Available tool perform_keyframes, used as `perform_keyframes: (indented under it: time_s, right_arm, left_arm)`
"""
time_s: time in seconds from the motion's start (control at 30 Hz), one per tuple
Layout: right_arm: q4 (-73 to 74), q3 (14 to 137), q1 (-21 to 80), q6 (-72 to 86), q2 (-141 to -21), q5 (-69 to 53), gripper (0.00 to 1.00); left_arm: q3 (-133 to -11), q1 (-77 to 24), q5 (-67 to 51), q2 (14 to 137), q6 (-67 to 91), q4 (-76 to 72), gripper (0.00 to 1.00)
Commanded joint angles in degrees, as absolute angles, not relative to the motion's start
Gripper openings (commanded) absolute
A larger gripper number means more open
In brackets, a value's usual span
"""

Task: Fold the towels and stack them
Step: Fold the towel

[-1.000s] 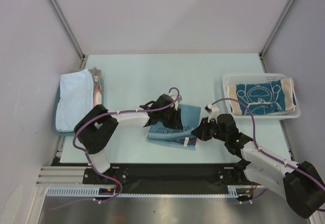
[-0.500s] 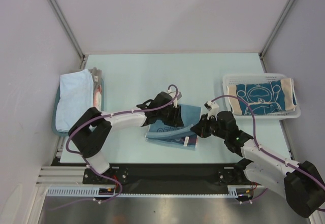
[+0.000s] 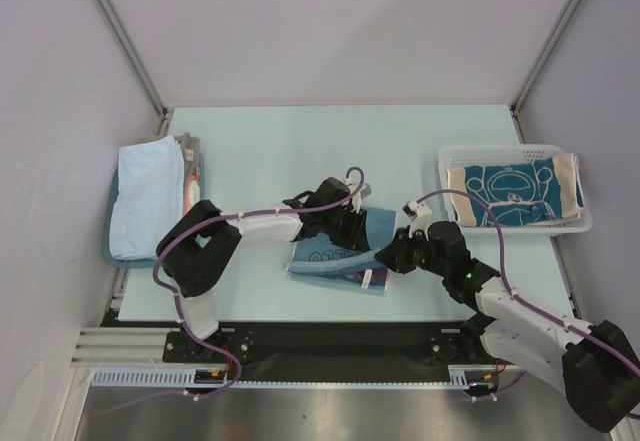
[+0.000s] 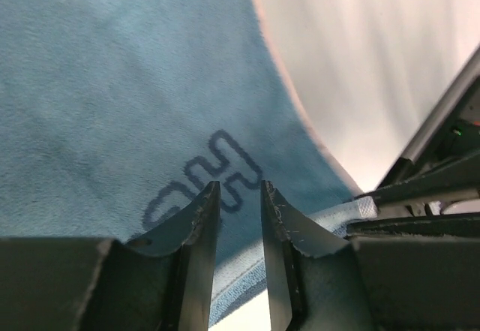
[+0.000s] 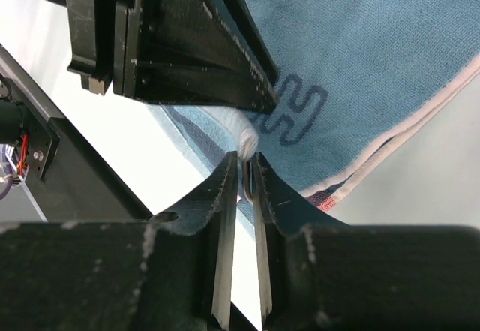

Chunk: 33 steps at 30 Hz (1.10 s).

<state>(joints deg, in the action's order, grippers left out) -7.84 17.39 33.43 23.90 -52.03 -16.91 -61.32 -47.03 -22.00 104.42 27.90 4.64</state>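
A blue towel [image 3: 335,256] with a dark line pattern lies partly folded at the table's middle front. It fills the left wrist view [image 4: 112,83] and shows in the right wrist view [image 5: 375,53]. My left gripper [image 3: 352,226] rests its tips on the towel's top layer, its jaws a narrow gap apart with nothing pinched [image 4: 240,188]. My right gripper [image 3: 386,259] is shut on the towel's right edge by a white tag [image 5: 246,158]. A dark teal towel [image 3: 512,193] with white drawing lies in the basket. A light blue towel [image 3: 145,196] lies on the tray.
The white mesh basket [image 3: 448,176] stands at the right. The shallow teal tray [image 3: 108,251] sits at the left edge, with a grey-beige cloth [image 3: 189,171] along its right side. The two arms nearly meet over the blue towel.
My left gripper has barely moved over the blue towel. The right gripper has stayed on the towel's right edge.
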Motion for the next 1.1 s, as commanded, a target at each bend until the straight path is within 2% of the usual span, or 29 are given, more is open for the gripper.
perform_keyframes:
  time_s: [0.0, 0.37, 0.53, 0.63, 0.87, 1.07]
  right_arm:
    - [-8.6, 17.1, 33.8, 23.6, -50.0, -16.3, 0.19]
    - [-5.7, 17.3, 33.8, 23.9, -47.4, -15.0, 0.21]
    - [-2.6, 18.7, 33.8, 25.0, -47.0, -12.0, 0.24]
    - [-0.2, 20.3, 33.6, 25.9, -47.5, -9.5, 0.29]
    - [5.7, 24.7, 32.1, 28.9, -50.5, -2.5, 0.32]
    - [8.2, 32.9, 28.2, 30.4, -60.3, 5.3, 0.39]
  left_arm:
    - [-59.9, -47.8, -27.5, 103.2, 26.7, 1.7, 0.33]
    - [-55.4, -49.9, -29.1, 100.4, 27.5, 0.3, 0.32]
    - [-54.3, -51.4, -26.3, 97.3, 27.5, 1.2, 0.31]
    - [-52.7, -52.6, -22.6, 94.9, 27.9, 2.1, 0.31]
    - [-47.2, -54.1, -11.1, 89.2, 30.6, 3.3, 0.31]
    - [-51.0, -47.4, 2.5, 86.2, 31.3, 7.5, 0.35]
